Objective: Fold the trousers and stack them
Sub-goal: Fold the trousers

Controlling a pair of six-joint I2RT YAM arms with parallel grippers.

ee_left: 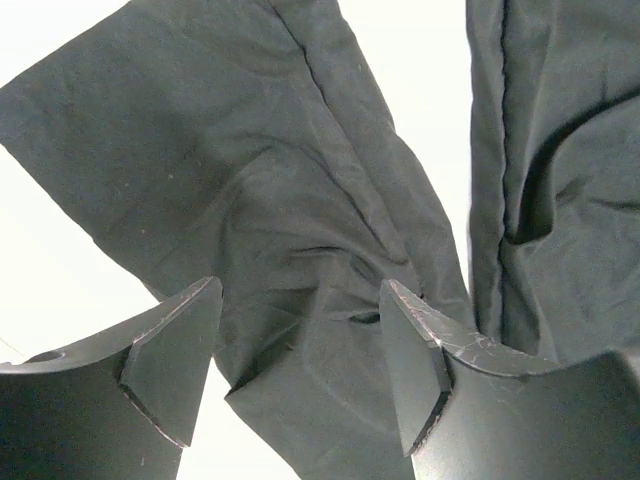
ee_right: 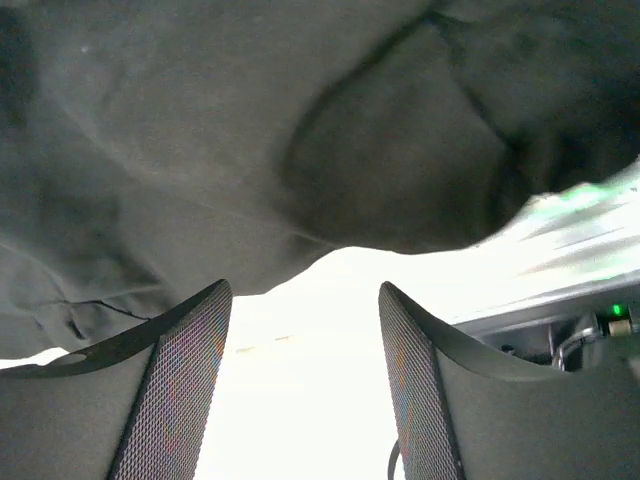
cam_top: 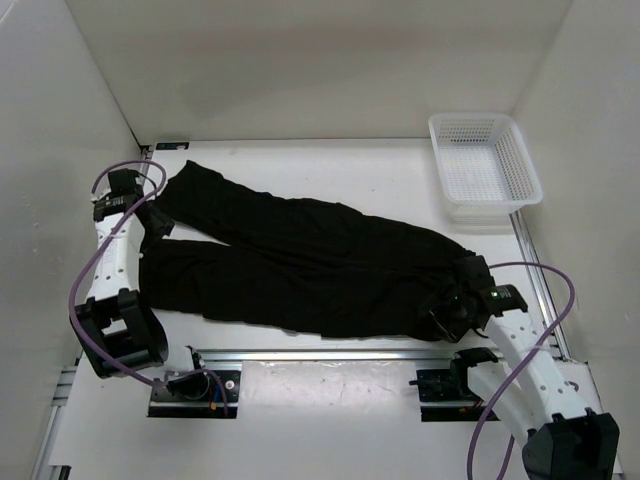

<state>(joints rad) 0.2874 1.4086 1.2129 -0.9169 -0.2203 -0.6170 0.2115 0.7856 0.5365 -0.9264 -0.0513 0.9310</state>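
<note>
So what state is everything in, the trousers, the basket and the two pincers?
Trousers: unfolded, spread flat, legs splayed apart.
Basket: upright, empty.
Left pincer: open, over a leg end.
Right pincer: open, at the waist edge, holding nothing.

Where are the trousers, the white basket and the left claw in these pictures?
trousers (cam_top: 320, 265): top external view, on the mid-leg fabric.
white basket (cam_top: 485, 165): top external view, on its bare mesh floor.
left claw (ee_left: 300, 295): left wrist view, midway between its open fingertips.
</note>
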